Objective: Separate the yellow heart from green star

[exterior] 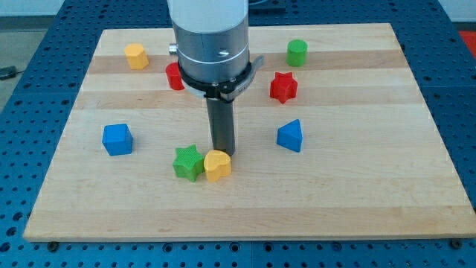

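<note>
The separation is not yet done: the yellow heart (217,165) and the green star (188,162) sit touching, side by side, on the counter (357,201). My tip (222,152) stands just behind the heart, toward the view's top, at or very near its upper edge — whether it truly touches is hard to tell from this angle. The star lies to the view's lower left of the tip. What is left, as I judge it, is the whole push that drives the heart away from the star.

The arm hangs straight down from the view's top, its grey body hiding part of a red block (175,77) behind it. There are no fingers here — only the straight rod, so nothing is spread or pinched
</note>
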